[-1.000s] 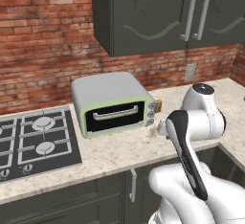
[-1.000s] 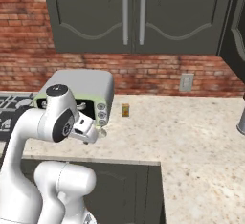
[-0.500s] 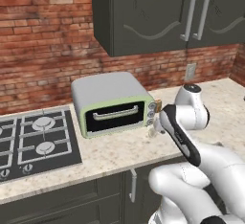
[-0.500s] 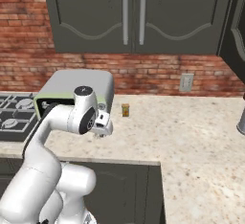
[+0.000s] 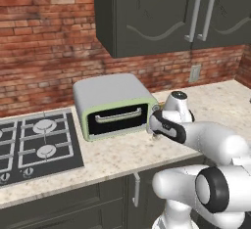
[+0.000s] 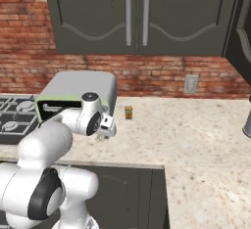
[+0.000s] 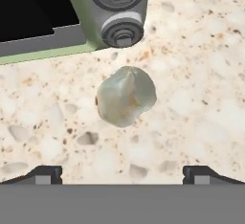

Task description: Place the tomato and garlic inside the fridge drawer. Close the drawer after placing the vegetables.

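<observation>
- In the hand view the garlic [image 7: 126, 96], a whitish-grey bulb, lies at the centre of the frame on the speckled beige worktop [image 7: 201, 74], just below the toaster oven's lower corner.
- The gripper [image 7: 122, 174] hangs above the bulb; its two dark fingers [image 7: 45, 174] stand spread wide at the bottom left and bottom right of that frame, holding nothing, with the garlic between them but apart from both.
- The toaster oven [image 7: 72, 12] takes up the upper left of the hand view, with two round grey knobs [image 7: 122, 31] on its pale green front and the dark door glass to their left.
- In the left base view the white arm [image 5: 206, 140] reaches from the lower right toward the oven [image 5: 113, 104], which sits mid-frame beside the gas hob [image 5: 37, 142] at the left.
- In the right base view a small upright carton [image 6: 128, 112] stands on the worktop right of the oven, under the dark wall cabinets [image 6: 137, 12].
</observation>
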Motion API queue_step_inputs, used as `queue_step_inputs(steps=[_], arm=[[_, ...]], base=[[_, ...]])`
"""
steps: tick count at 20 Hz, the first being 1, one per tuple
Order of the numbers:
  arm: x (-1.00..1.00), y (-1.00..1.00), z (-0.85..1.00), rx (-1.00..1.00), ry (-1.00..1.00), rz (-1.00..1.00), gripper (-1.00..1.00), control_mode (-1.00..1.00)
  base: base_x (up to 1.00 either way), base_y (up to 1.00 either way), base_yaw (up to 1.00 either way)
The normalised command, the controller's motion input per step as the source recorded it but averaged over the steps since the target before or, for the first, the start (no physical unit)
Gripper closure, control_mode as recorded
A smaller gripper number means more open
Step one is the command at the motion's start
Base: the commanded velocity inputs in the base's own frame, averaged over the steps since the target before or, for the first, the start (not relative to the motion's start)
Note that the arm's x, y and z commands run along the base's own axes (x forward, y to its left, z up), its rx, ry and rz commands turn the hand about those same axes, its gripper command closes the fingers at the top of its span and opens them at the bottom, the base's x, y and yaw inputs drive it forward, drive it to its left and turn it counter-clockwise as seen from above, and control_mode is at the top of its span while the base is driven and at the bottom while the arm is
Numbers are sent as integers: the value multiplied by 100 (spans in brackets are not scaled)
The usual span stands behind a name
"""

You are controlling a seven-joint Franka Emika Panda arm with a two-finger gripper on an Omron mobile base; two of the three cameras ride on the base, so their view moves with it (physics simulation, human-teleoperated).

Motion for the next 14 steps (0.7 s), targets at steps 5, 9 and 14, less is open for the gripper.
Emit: queue_step_inputs(steps=[5, 9, 14], arm=[[39, 0, -40, 0, 1, 0, -100, -100], [33, 0, -41, 0, 3, 0, -100, -100], [31, 0, -29, 0, 0, 0, -100, -100]], base=[[0, 0, 0], [0, 0, 0], [0, 0, 0]])
